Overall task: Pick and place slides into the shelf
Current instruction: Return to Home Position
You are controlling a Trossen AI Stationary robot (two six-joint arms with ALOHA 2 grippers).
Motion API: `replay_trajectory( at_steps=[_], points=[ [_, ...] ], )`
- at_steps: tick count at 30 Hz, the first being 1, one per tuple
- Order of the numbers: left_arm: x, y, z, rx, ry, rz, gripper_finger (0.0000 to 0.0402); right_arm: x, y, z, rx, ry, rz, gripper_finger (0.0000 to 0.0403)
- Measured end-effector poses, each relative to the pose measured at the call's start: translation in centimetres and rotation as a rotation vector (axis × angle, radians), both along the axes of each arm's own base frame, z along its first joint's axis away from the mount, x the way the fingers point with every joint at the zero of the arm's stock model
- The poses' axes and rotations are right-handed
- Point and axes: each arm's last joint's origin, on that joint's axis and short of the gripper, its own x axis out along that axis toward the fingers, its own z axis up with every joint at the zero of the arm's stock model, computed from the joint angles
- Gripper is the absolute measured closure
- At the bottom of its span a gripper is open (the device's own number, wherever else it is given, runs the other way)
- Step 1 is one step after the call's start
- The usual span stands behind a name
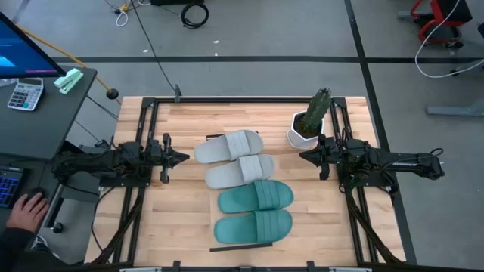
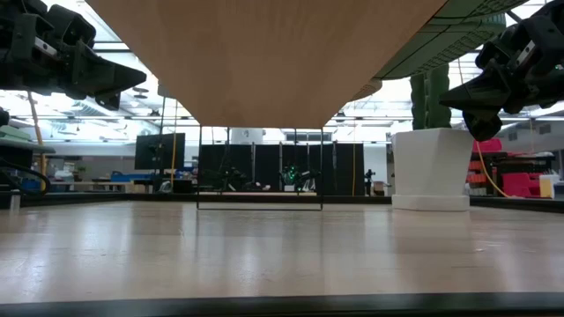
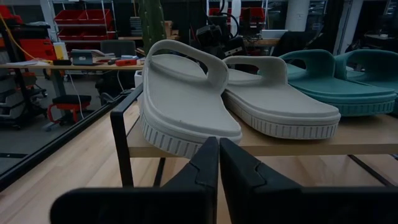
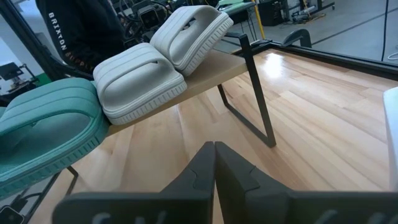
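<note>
All the slides lie side by side, soles down, on the shelf, a light wood board on dark legs at the table's middle. The two pale grey slides are at its far end and the two teal ones at its near end. The farthest grey slide sits askew at the board's end. My left gripper hovers shut to the left of the shelf, pointing at the grey slides. My right gripper hovers shut to the right of the shelf. Neither touches anything.
A cactus in a white pot stands at the table's far right, just beyond my right gripper. In the low view the shelf's underside fills the top. A person's hand rests at a side desk left of the table. Bare tabletop lies on both sides of the shelf.
</note>
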Motion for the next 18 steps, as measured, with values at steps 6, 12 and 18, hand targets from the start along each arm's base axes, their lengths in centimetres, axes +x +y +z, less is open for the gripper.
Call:
replay_trajectory(
  at_steps=[6,12,18],
  points=[
    [0.00,0.00,-0.01,0.000,0.000,0.000,0.0374,0.00,0.00,0.00,0.000,0.000,0.000,0.0386],
    [0.00,0.00,0.00,0.000,0.000,0.000,0.0366,0.00,0.00,0.00,0.000,0.000,0.000,0.0386],
    [0.00,0.00,0.00,0.000,0.000,0.000,0.0372,0.00,0.00,0.00,0.000,0.000,0.000,0.0386]
  ],
)
